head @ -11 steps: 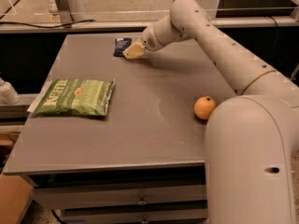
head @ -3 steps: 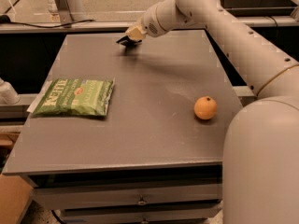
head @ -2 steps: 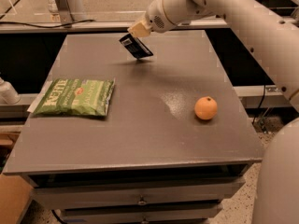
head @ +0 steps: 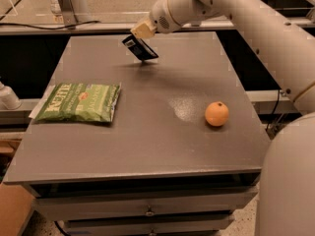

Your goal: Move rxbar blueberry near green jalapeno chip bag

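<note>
The green jalapeno chip bag (head: 78,102) lies flat at the left side of the grey table (head: 147,146). My gripper (head: 138,33) is above the far middle of the table, shut on the upper end of the rxbar blueberry (head: 141,48). The dark navy bar hangs tilted in the air, a little above the tabletop, to the upper right of the chip bag and well apart from it.
An orange (head: 217,114) sits on the right side of the table. My white arm (head: 256,23) reaches in from the right and its base (head: 290,181) fills the lower right corner. A rail (head: 74,29) runs behind the table.
The gripper took hold of the bar at the table's far edge and lifted it. The chip bag and orange have not moved.
</note>
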Robot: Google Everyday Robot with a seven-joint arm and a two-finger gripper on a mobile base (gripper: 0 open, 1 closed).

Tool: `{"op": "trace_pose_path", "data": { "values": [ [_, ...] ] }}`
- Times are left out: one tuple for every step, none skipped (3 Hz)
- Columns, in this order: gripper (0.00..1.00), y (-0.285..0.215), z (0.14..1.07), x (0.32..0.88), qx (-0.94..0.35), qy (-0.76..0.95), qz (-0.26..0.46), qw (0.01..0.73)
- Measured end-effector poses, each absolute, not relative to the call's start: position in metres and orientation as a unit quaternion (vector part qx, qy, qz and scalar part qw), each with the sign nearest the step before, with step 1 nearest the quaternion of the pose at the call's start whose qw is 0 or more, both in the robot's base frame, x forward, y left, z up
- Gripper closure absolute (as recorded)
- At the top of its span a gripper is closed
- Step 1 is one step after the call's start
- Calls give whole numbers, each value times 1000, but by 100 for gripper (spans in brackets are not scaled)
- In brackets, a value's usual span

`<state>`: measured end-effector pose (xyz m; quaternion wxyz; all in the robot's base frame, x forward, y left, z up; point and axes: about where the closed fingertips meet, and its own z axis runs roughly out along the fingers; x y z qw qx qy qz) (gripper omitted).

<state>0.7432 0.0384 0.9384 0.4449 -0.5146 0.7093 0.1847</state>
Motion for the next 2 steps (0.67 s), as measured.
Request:
{"op": "trace_pose_path", "data": {
  "values": [
    [100, 37, 954, 741, -521, 697, 194, 454],
    [100, 29, 975, 724, -530, 685, 206, 456]
  ]
}}
